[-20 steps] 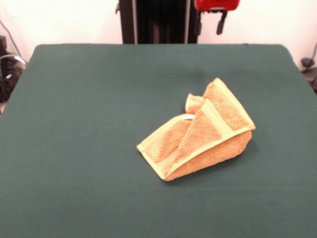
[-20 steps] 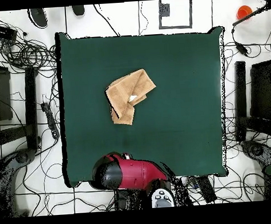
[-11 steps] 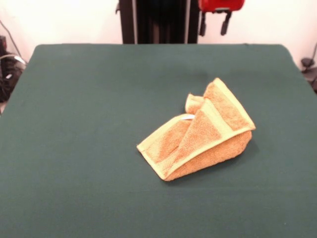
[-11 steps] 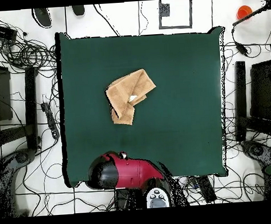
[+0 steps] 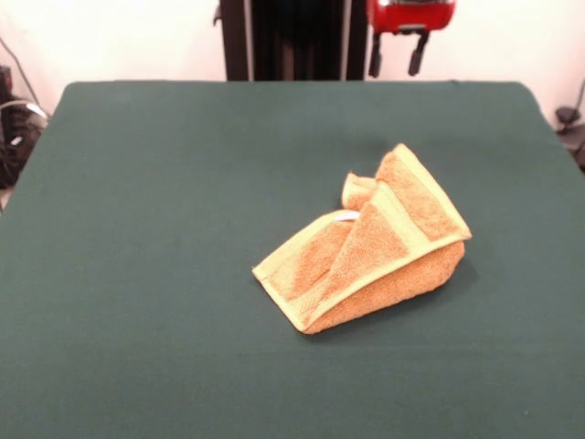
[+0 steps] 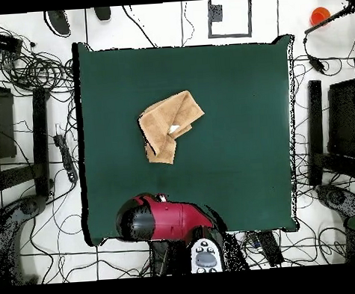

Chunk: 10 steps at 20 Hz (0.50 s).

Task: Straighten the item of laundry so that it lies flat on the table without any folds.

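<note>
Towel (image 5: 370, 247) bunched and folded on the green worktop (image 5: 164, 229), right of centre in the front view.
Its paler border bands cross over themselves; the tool (image 5: 396, 57) hangs well apart above the far edge, fingers spread, empty.

White wall (image 5: 128, 37) stood behind my desk (image 5: 164, 274). Pale floor (image 6: 150, 20) had dark grid lines, tangled black cables (image 6: 33, 68), orange object (image 6: 319, 15) at corner.
</note>
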### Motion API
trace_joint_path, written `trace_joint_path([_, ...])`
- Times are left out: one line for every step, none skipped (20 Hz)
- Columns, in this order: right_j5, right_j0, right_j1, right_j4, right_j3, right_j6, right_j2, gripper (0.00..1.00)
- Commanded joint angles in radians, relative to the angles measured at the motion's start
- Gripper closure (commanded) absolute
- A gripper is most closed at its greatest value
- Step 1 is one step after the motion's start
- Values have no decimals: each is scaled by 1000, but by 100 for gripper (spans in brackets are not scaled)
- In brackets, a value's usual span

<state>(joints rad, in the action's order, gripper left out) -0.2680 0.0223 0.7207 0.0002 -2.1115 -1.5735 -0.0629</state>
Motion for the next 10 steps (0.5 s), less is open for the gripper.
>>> trace_joint_path([8,13,-49,-4,93,-145,38,0])
trace_joint_path([10,14,-52,-4,95,-146,38,0])
trace_joint_path([9,14,-55,-4,98,-146,38,0])
trace_joint_path([9,14,-58,-4,100,-147,39,0])
trace_joint_path([9,14,-62,-4,103,-146,38,0])
trace_joint_path([7,14,-65,-4,106,-146,38,0])
trace_joint_path([6,16,-69,-4,110,-146,37,0])
trace_joint_path([7,16,-72,-5,113,-146,37,0])
trace_joint_path([8,16,-74,-4,115,-147,37,0])
trace_joint_path([10,16,-76,-3,115,-148,38,0])
